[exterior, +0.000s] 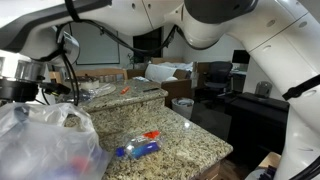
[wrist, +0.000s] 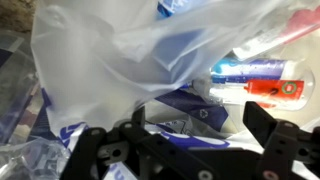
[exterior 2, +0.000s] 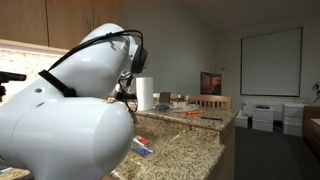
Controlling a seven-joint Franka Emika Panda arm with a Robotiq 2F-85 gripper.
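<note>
Wrist view, left to right: a translucent plastic bag (wrist: 110,60) fills the left and middle of the frame, crumpled, with blue and white packaging dimly visible through it; along the lower edge is the black gripper (wrist: 180,150), its jaws spread wide apart, one at the lower left and one at the lower right, clasping nothing; the bag hangs just ahead of the gap between them, and whether it touches them cannot be told; to the right, inside the open bag, lies a bottle (wrist: 255,80) printed in white, blue and red, on its side.

In an exterior view, left to right: the same plastic bag (exterior: 45,140) sits bulging at the near left corner of a speckled granite counter (exterior: 190,140); dark gripper hardware stands above it, too cluttered to read; another bottle (exterior: 138,145) lies flat on the counter near the bag, to its right; the white robot arm (exterior: 230,25) arches across the top.

In an exterior view, the robot arm (exterior 2: 60,120) hides the bag; a paper towel roll (exterior 2: 144,93) stands upright on the counter beyond.
</note>
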